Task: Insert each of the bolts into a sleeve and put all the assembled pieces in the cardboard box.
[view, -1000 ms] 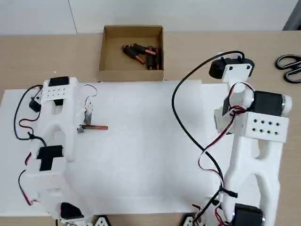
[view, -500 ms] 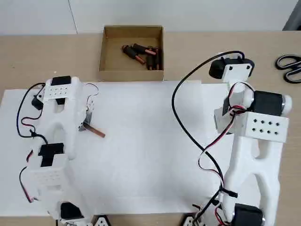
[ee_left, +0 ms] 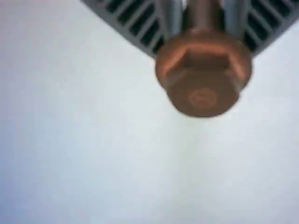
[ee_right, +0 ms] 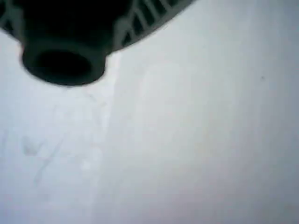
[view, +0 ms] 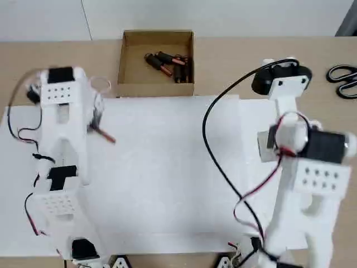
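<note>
the copper bolt [ee_left: 203, 77] is pinched between the ribbed fingers [ee_left: 126, 18] of my left gripper [ee_left: 202, 11]. its six-sided head points to the wrist camera and the shaft goes back between the fingers. in the high view the copper bolt [view: 106, 135] sticks out from my left gripper [view: 96, 126] toward the right and a little toward the near side, tilted, over the far left part of the white foam sheet [view: 167, 184]. i cannot tell if its tip touches the sheet.

my right gripper [ee_right: 70, 18] is closed around a black sleeve [ee_right: 63, 63]. the open round end of the sleeve looks to the wrist camera, and the white foam sheet [ee_right: 196, 140] is below it. in the high view my right arm [view: 304, 167] stands over the right edge of the sheet, well apart from my left arm [view: 61, 139].

the cardboard box [view: 156, 88] stands on the wooden table [view: 234, 61], just beyond the far edge of the sheet and a little left of the middle. inside it, toward its right side, lies a small heap of assembled pieces [view: 167, 64], dark sleeves with copper bolts in them.

a black cable [view: 215, 145] from my right arm curves over the sheet. a pair of scissors [view: 343, 78] with black handles lies on the table at the far right.
</note>
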Motion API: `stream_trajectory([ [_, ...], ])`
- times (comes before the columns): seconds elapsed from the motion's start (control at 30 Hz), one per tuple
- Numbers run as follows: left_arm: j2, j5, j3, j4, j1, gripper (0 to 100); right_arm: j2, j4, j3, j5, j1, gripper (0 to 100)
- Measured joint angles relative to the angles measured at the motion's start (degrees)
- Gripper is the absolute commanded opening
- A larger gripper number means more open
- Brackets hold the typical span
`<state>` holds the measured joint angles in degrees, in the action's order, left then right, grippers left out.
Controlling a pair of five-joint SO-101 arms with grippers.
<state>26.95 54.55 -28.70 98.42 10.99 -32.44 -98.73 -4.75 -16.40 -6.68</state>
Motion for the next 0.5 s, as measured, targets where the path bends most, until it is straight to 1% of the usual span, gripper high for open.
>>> stream_trajectory([
  [0.1,-4.1,-4.4,-6.0,0.3,-0.3,0,-4.1,0.0,0.0,0.0,0.0,0.3],
  [0.17,-8.4,-8.1,-7.8,0.4,-1.8,0,-6.7,0.0,0.0,0.0,-0.1,0.3],
  [0.5,-29.1,-25.5,-8.7,0.8,-12.6,0,-19.1,0.0,-1.0,0.0,0.1,0.3],
])
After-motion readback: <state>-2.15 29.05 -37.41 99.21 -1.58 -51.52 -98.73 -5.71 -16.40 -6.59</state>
